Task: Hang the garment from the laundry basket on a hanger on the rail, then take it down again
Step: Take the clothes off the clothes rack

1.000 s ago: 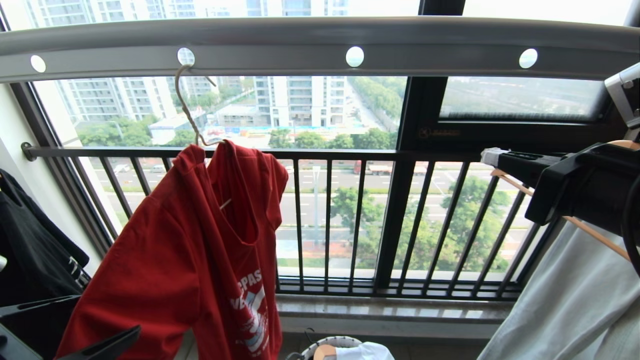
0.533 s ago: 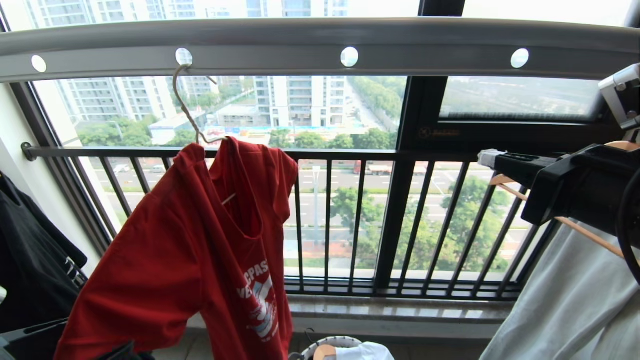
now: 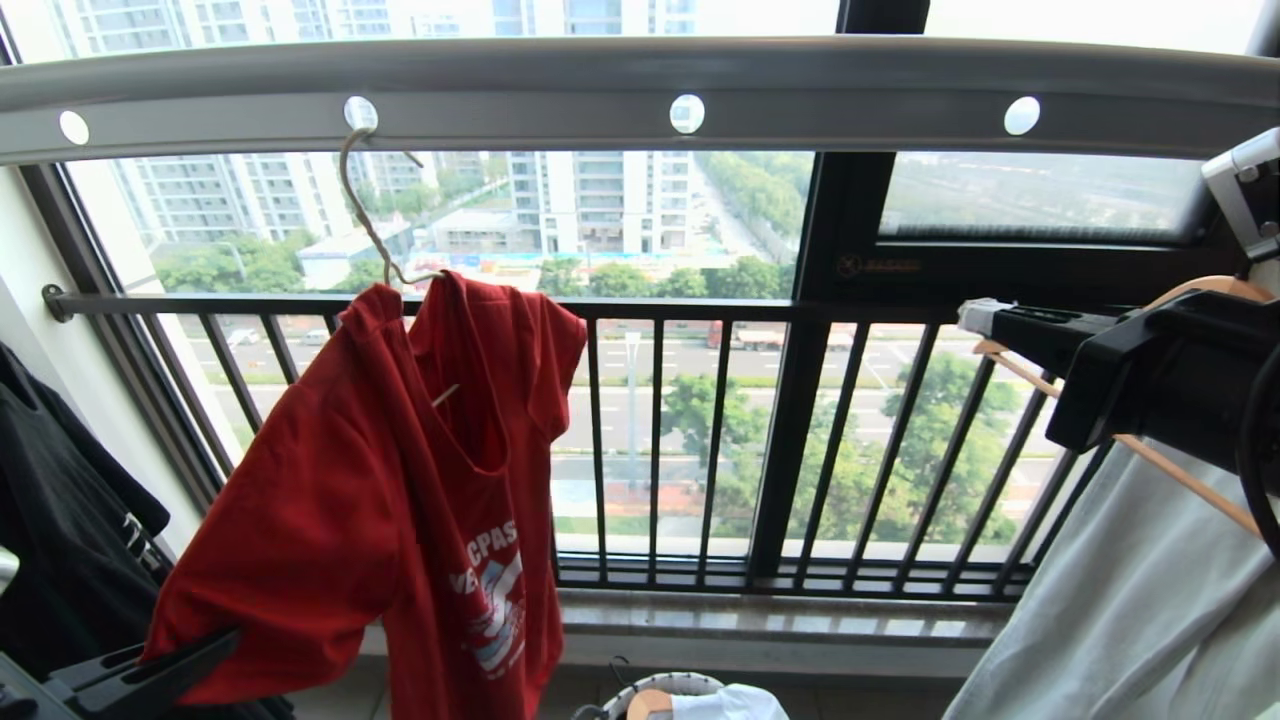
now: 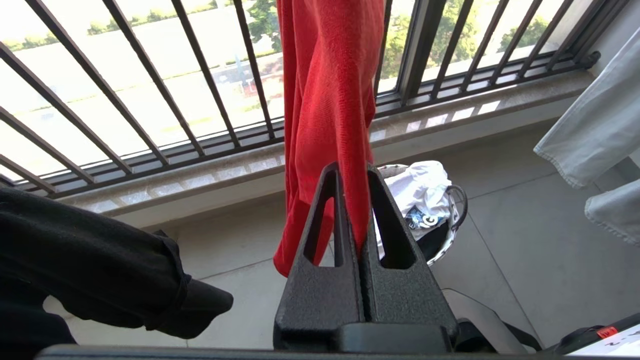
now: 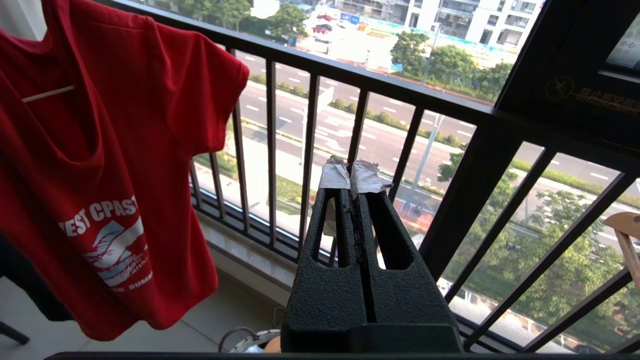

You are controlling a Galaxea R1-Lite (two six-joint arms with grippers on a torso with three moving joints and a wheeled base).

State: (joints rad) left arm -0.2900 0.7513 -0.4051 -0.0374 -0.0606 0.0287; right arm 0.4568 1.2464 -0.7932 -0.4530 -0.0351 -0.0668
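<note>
The red T-shirt (image 3: 400, 480) hangs on the cream wire hanger (image 3: 372, 215), whose hook sits in 1 round hole of the grey rail (image 3: 640, 85), the 2nd of the 4 holes in view from the left. The shirt drapes in front of the black window railing (image 3: 700, 440), chest print facing the room. The left gripper (image 4: 352, 172) is low at the left, jaws closed together on the sleeve of the shirt, with a fold of red cloth pinched between the 2 fingers. The right gripper (image 5: 352, 175) is raised at the right, near the railing and well apart from the shirt, jaws pressed together and holding nothing; its tips are wrapped in grey tape. The laundry basket (image 4: 450, 220) stands on the floor below the sill, beside the shirt's lower edge, with white cloth (image 4: 417, 187) in it. A black shirt (image 3: 60, 500) hangs at far left and a pale garment (image 3: 1130, 610) at far right.
</note>
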